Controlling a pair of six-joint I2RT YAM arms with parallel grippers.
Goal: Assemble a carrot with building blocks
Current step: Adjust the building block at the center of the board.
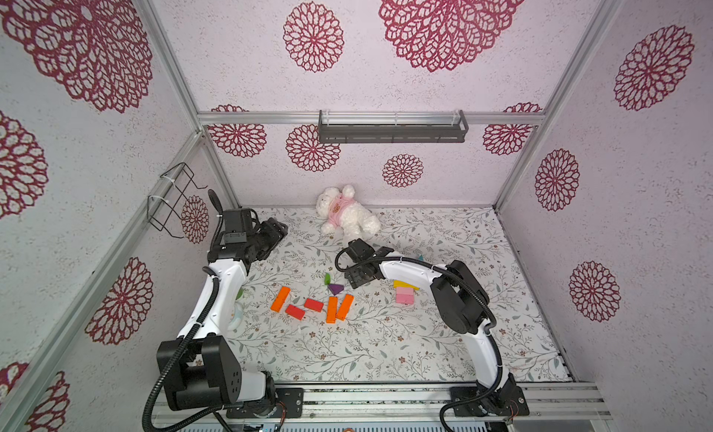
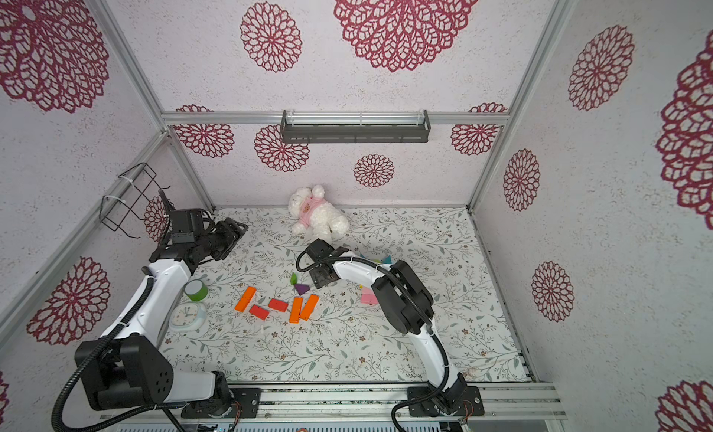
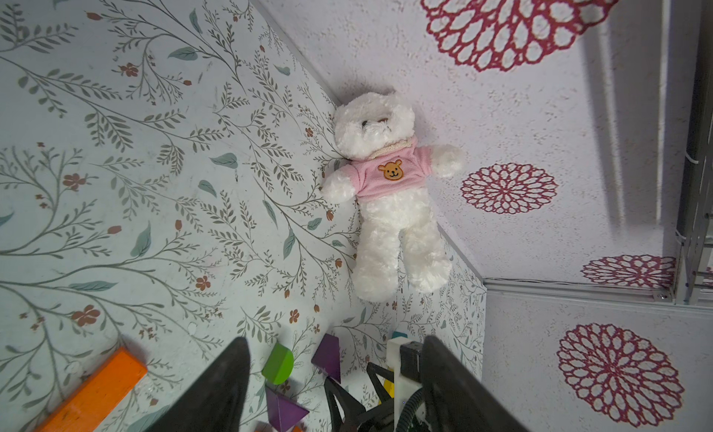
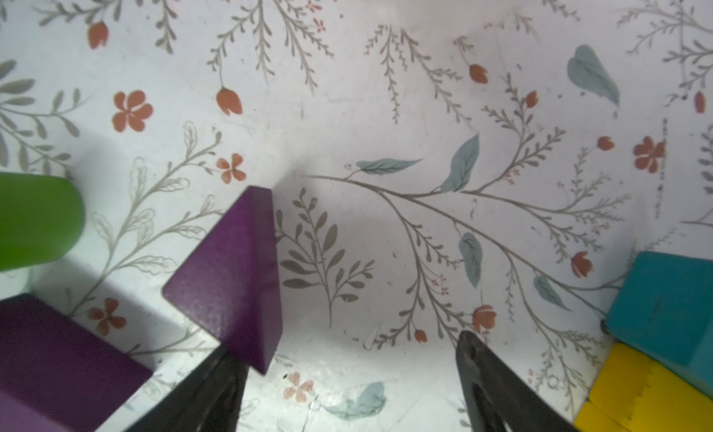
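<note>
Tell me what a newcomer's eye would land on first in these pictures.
The white teddy bear in a pink shirt, lying at the back edge of the table, stands out most. Next comes the loose row of orange blocks and red blocks mid-table. Farther back, the right end effector hangs open close to a purple triangle.

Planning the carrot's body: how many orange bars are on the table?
3. A lone orange bar lies left of the two red bars. An orange pair lies side by side right of them, near the purple triangle. The arms might hide more.
</note>
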